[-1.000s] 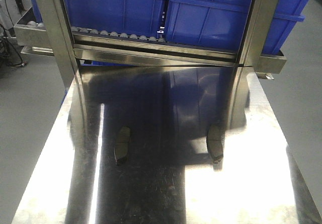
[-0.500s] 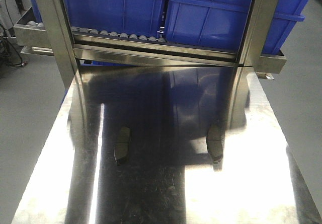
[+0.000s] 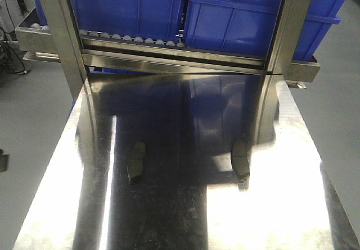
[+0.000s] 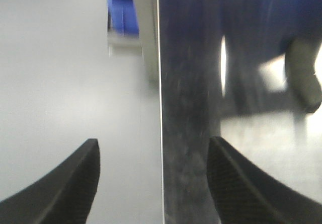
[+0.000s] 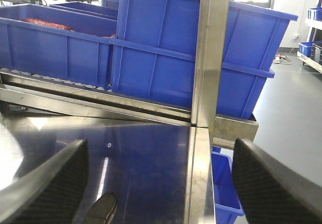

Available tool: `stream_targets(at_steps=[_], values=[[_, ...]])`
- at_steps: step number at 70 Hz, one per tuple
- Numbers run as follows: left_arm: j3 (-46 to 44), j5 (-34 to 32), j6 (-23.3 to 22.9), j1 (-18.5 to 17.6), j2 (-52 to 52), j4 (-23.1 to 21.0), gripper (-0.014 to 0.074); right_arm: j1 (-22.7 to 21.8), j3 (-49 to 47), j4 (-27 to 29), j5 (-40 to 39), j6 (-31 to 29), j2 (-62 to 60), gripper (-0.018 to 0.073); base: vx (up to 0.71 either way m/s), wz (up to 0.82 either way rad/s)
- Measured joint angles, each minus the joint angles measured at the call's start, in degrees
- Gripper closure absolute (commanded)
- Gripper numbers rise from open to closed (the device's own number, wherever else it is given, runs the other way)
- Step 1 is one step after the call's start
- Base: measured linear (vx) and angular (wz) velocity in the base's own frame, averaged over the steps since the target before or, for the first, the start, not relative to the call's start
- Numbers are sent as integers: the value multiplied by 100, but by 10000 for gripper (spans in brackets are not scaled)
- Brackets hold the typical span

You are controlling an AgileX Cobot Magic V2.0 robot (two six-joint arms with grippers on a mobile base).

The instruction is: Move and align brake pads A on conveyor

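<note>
Across the last second the two pads in view have not moved. The left brake pad (image 3: 135, 161) and the right brake pad (image 3: 240, 159) lie flat on the shiny steel counter (image 3: 169, 222), well apart and at about the same depth, each lengthwise from near to far. The one new thing in the front view is a small dark shape (image 3: 3, 163) at the far left edge, over the grey floor (image 3: 34, 121). It is probably part of the left arm coming in from the side.

The left wrist view is blurred, which fits an arm in motion. The left pincer (image 4: 153, 141) is spread wide and holds nothing. It straddles the left edge of the counter, with a pad (image 4: 304, 75), likely the left one, further on to its right. The right pincer (image 5: 161, 143) is also wide open and empty above the counter. A pad (image 5: 100, 209) lies low in its view, short of the blue bins (image 5: 166, 58) on the far rack.

A roller conveyor shows under the blue bins, but no pad visible here lies on it. The arms seem only to be approaching a first pickup.
</note>
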Motion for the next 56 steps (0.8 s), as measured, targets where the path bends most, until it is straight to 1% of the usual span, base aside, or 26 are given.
stream_targets(at_steps=[3, 8, 13, 20, 23, 26, 33, 41, 49, 56], values=[[-186, 113, 20, 0, 377, -79, 164, 0, 0, 0, 0, 0, 0, 0, 0, 0], [-496, 226, 212, 0, 957, -328, 164, 0, 0, 0, 0, 0, 0, 0, 0, 0], [-748, 286, 504, 0, 1487, -751, 164, 0, 0, 0, 0, 0, 0, 0, 0, 0], [-1113, 358, 963, -7, 2153, -1512, 164, 0, 0, 0, 0, 0, 0, 0, 0, 0], [-1321, 431, 1165, -44, 2464, -1737, 164, 0, 0, 0, 0, 0, 0, 0, 0, 0], [-1477, 523, 1276, -97, 2728, -1862, 164, 0, 0, 0, 0, 0, 0, 0, 0, 0], [-1926, 714, 1336, -364, 3284, -1905, 164, 0, 0, 0, 0, 0, 0, 0, 0, 0], [-2291, 789, 1223, -723, 3814, -1802, 164, 0, 0, 0, 0, 0, 0, 0, 0, 0], [-2638, 788, 922, -1161, 4232, -1551, 163, 0, 0, 0, 0, 0, 0, 0, 0, 0], [-2865, 750, 615, -1450, 4525, -1341, 163, 0, 0, 0, 0, 0, 0, 0, 0, 0]])
